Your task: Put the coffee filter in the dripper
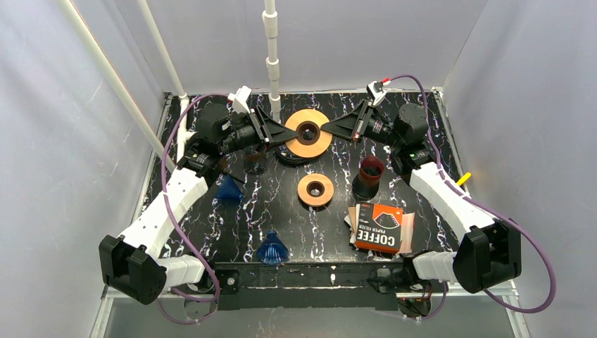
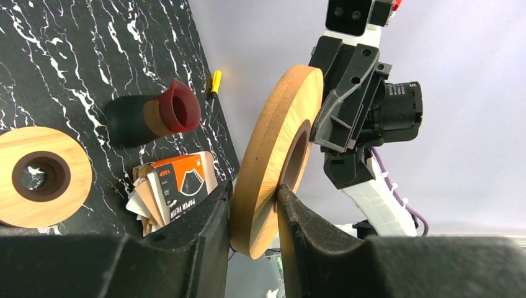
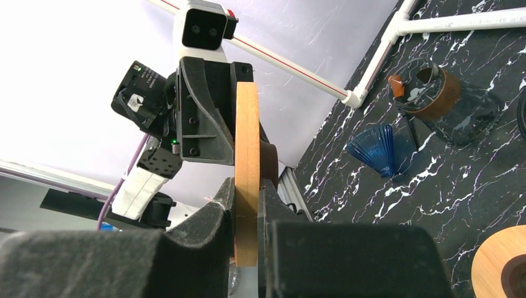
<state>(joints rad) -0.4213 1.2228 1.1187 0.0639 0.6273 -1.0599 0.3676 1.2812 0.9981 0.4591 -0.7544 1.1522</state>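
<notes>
Left gripper (image 1: 291, 133) and right gripper (image 1: 326, 130) are both clamped on opposite rims of the large wooden ring (image 1: 308, 147), so an uneven pull or early release could twist or drop it, while the coffee filter pack (image 1: 379, 227) lies untouched at the table's near right.

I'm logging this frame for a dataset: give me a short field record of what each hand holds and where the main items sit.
left hand: shut on large wooden ring, left rim
right hand: shut on same ring, right rim
small wooden ring: flat, table centre
orange-and-black coffee filter pack: flat, near right
black cup with dark red funnel: behind pack
blue fluted cones: two, left of centre
</notes>
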